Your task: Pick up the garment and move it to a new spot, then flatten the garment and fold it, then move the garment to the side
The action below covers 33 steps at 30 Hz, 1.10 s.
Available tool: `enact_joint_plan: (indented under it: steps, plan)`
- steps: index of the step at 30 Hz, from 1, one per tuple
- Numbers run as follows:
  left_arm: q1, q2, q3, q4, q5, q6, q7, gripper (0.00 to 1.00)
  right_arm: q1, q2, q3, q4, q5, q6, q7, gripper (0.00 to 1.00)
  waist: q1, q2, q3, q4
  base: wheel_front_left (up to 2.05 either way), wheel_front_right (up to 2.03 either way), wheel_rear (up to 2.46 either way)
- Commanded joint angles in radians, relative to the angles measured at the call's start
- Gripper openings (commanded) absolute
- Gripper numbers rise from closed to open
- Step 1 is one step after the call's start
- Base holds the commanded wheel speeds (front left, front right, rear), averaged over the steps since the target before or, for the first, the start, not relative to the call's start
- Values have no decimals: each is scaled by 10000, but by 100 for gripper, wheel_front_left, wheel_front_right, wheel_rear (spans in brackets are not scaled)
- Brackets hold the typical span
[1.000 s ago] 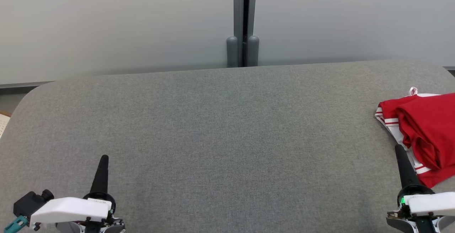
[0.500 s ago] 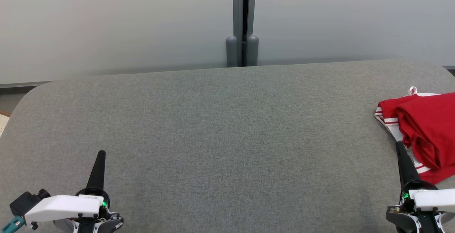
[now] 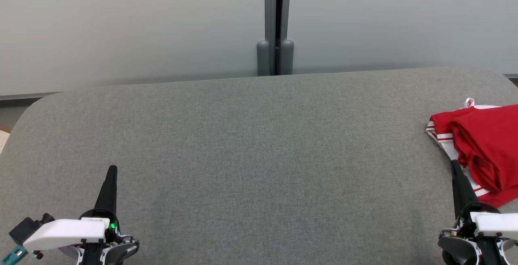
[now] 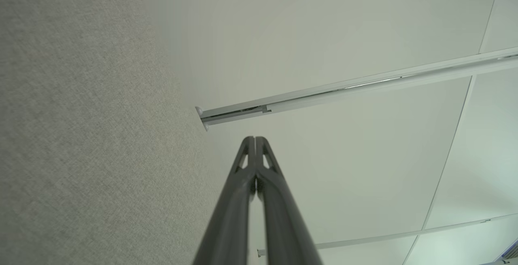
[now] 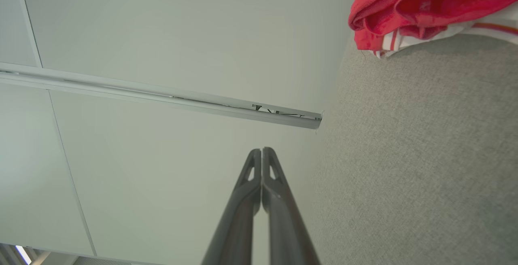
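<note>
Garment [image 3: 485,147] bunched at frame right on worktop [image 3: 259,155]: awaiting pickup or already set aside. Left gripper [image 3: 112,169], right gripper [image 3: 454,164]: fingers closed, empty.

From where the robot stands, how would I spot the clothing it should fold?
Find the wide grey cloth-covered table before the pale wall. Follow it to the robot's right, just past the dark fingers of the right gripper. The garment lies bunched there, bright red with white striped trim against plain grey.
</note>
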Motion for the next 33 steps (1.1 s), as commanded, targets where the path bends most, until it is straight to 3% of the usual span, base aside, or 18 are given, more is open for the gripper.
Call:
enact_joint_plan:
  steps: [1, 23, 33]
  plan:
    - [-228, 17, 94, -10, -190, -109, 53, 0, -183, -10, -19, 31, 244, 2, 60, 0, 0, -1, 2, -2, 0, 0, 0]
    - [-475, -193, 520, 187, -1478, -451, 454, 0, -477, 78, -138, 503, 1695, 0, 162, 0, 0, -1, 25, -30, 0, 0, 0]
    - [-448, -206, 536, 183, -1416, -450, 456, 0, -484, 90, -164, 494, 1626, 0, 177, 0, 0, -1, 25, -30, 0, 0, 0]
